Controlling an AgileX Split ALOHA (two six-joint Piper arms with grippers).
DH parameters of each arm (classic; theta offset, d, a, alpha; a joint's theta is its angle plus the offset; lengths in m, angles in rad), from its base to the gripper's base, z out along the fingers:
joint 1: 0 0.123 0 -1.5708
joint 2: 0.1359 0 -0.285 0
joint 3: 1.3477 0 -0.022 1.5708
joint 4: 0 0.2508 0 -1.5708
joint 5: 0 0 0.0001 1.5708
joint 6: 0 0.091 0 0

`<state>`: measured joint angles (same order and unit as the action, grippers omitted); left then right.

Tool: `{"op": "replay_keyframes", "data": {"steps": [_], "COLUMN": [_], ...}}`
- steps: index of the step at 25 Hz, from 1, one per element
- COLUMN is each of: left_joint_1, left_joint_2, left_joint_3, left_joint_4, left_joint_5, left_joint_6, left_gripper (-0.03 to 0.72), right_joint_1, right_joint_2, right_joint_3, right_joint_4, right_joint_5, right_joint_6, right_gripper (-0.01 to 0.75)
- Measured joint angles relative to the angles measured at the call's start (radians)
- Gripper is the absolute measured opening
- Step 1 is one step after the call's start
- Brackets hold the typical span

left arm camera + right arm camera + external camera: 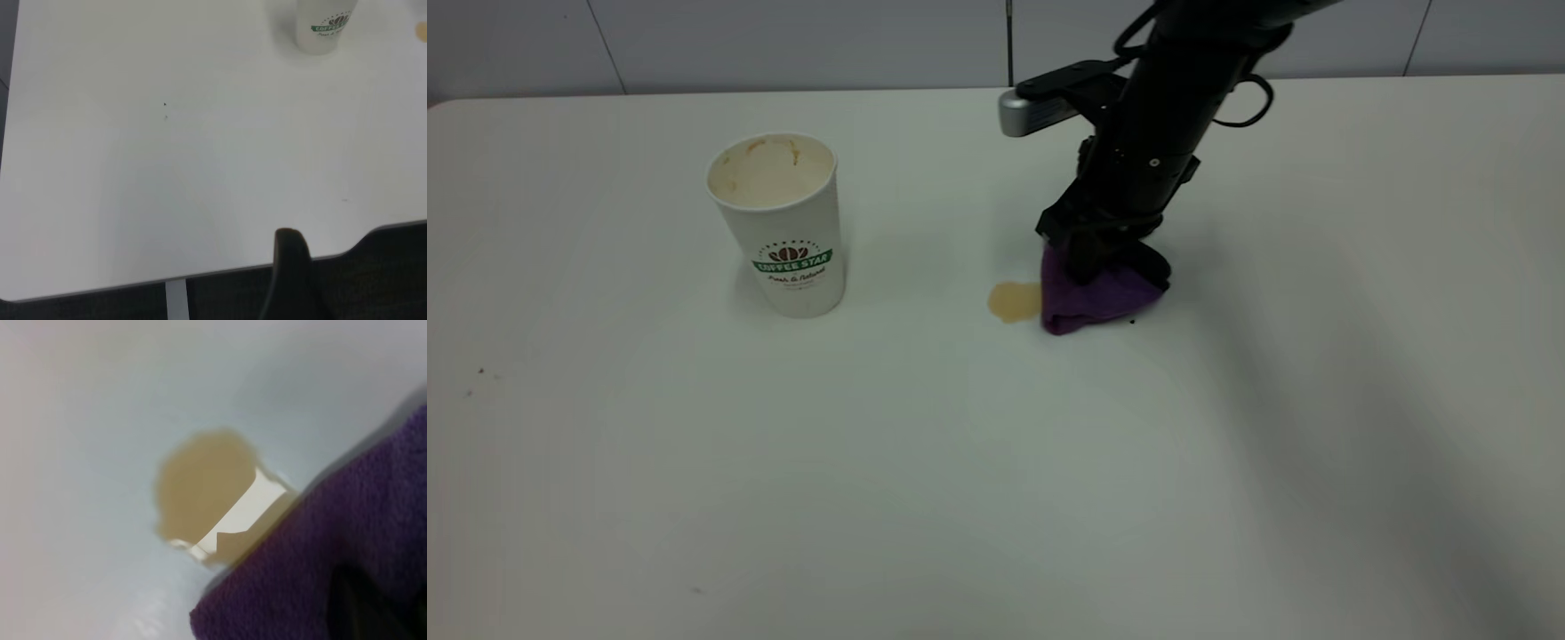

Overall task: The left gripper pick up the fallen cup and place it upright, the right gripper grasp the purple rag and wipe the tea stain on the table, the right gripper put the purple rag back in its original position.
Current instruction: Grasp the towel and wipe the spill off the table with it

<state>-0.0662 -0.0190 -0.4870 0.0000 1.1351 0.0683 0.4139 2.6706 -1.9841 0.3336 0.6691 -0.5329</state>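
The white cup [783,222] with its green logo stands upright on the table [960,462], left of centre; the left wrist view shows the cup [322,27] far off. My right gripper [1094,258] is shut on the purple rag [1096,293] and presses it onto the table. The rag's left edge touches the light-brown tea stain [1014,300]. Up close in the right wrist view, the rag [320,573] borders the stain [203,487]. My left gripper [291,267] hangs back over the table's edge, far from the cup, and is outside the exterior view.
A few tiny dark specks [480,372] mark the table at the left. The table's edge [220,270] runs just before my left gripper. A grey wall rises behind the table's far edge [783,89].
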Motion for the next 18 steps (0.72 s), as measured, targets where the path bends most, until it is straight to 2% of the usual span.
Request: {"op": "replay_keyframes", "data": {"steps": [6,10,14,18], "left_joint_1": [0.000,0.000,0.000,0.000], "left_joint_2": [0.000,0.000,0.000,0.000], "left_joint_3": [0.000,0.000,0.000,0.000], "left_joint_4": [0.000,0.000,0.000,0.000], "left_joint_5": [0.000,0.000,0.000,0.000], "left_joint_6": [-0.002,-0.002,-0.001,-0.001], "left_gripper": [0.532,0.532,0.532,0.532], "right_joint_1": [0.074,0.133,0.185,0.202], "right_joint_2": [0.049,0.049,0.049,0.049], "right_joint_3": [-0.120,-0.131,-0.131,-0.131], "right_joint_4": [0.001,0.009,0.011,0.008], "right_joint_5": [0.092,0.156,0.277,0.354], "right_joint_6": [0.000,-0.001,-0.053,-0.108], "right_gripper": [0.064,0.064,0.065,0.065]}}
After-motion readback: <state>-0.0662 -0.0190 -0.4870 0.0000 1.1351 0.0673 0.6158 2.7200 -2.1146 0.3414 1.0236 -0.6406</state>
